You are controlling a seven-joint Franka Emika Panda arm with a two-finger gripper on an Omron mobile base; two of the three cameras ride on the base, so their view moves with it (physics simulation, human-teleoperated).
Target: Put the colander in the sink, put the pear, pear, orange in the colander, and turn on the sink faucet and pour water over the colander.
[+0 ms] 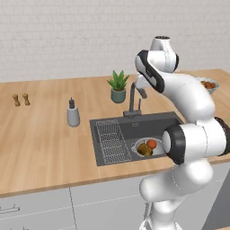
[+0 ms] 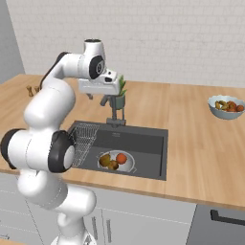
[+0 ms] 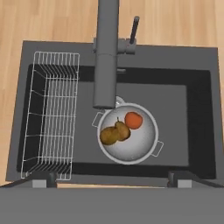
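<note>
Okay, I'm hovering my gripper (image 3: 112, 178), fingers spread, over the sink (image 3: 199, 113) sitting in a wooden counter (image 1: 40, 139), white brick wall (image 1: 67, 36) behind.

The sink (image 3: 199, 127) is open from above on its right half; bare floor lies right of the colander (image 3: 127, 134). A wire rack (image 3: 52, 116) fills the left side of the basin. The faucet (image 3: 106, 52) spout reaches over the far rim of the colander and blocks a straight descent there; its lever (image 3: 134, 29) stands just right of the spout base. The pears (image 3: 114, 132) and the orange (image 3: 133, 120) occupy the colander's left and far part. On the counter, a soap bottle (image 1: 73, 113) stands left of the sink and a plant (image 1: 118, 85) behind the faucet.
</note>
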